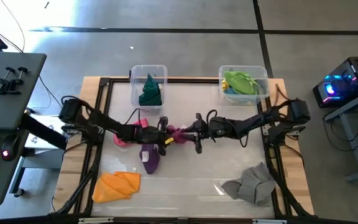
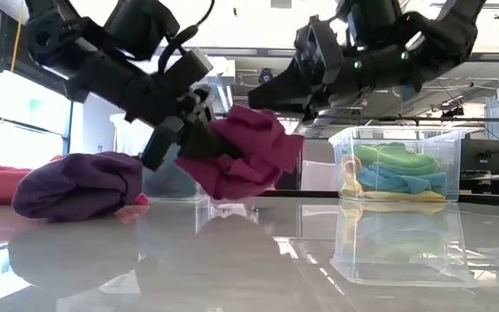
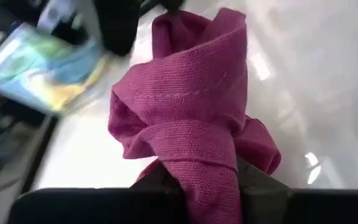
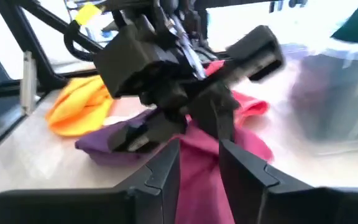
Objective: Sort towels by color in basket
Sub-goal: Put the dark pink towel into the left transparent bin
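A magenta towel (image 1: 176,132) hangs bunched from the left gripper at the table's middle, and also shows in the low view (image 2: 248,160). My left gripper (image 1: 165,139) comes from the left and is shut on it. My right gripper (image 1: 194,134) meets it from the right, part open. A purple towel (image 1: 149,158) lies crumpled just near of the left gripper, with a pink towel (image 1: 128,134) under the left arm. An orange towel (image 1: 115,185) and a grey towel (image 1: 251,184) lie by the near edge. My left gripper pinches a twisted fold of the magenta towel (image 3: 199,177) between its two fingers (image 3: 253,183), coming slanting down from the table's left. The bunched cloth stands out beyond the fingertips, at or just above the table top. My right gripper is at the magenta towel's right side with its two fingers (image 4: 166,171), coming from the table's right. The cloth shows beyond the narrow gap. Whether any of it is between the fingers, one layer or several, I cannot tell.
Two clear bins stand at the far edge. The left bin (image 1: 135,73) holds a dark green towel (image 1: 150,92). The right bin (image 1: 263,76) holds light green, yellow and light blue towels (image 1: 240,83). A black frame (image 1: 104,84) rims the table.
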### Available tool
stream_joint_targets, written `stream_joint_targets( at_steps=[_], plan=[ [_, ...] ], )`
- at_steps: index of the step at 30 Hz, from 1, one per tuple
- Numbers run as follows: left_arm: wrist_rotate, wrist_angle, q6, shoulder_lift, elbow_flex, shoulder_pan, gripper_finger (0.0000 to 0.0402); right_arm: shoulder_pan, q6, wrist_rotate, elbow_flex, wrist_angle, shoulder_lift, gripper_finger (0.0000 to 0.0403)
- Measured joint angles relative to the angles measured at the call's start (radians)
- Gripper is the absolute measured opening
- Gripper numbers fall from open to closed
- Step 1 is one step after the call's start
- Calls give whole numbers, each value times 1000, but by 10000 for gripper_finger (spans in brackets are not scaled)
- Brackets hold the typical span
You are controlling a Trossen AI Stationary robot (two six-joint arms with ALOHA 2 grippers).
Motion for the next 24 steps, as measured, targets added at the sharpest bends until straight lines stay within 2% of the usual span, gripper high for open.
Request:
stream_joint_targets(
  at_steps=[3, 7, 12, 14, 16, 19, 22, 24],
  plan=[
    [-96, -55, -3, -74, 0, -20, 26, 16, -28, 88, 0, -100, -67, 102],
    [-287, -139, -85, -201, 0, -43, 13, 66, -66, 294, 0, -231, -154, 101],
    [-679, -249, -81, -369, 0, -51, 21, 140, -67, 543, -1, -384, -222, 101],
    [-791, -235, -31, -435, 0, -39, 25, 160, -47, 611, -1, -414, -225, 101],
    [-823, -215, 4, -503, 1, -9, 26, 173, -33, 655, -3, -436, -217, 101],
    [-801, -216, -23, -598, 1, 74, 24, 175, -23, 658, -4, -442, -209, 101],
    [-716, -263, -62, -666, 2, 191, 22, 174, -22, 661, -4, -435, -208, 101],
    [-613, -301, -111, -686, 2, 282, 22, 174, -22, 662, -4, -435, -206, 101]
  ],
)
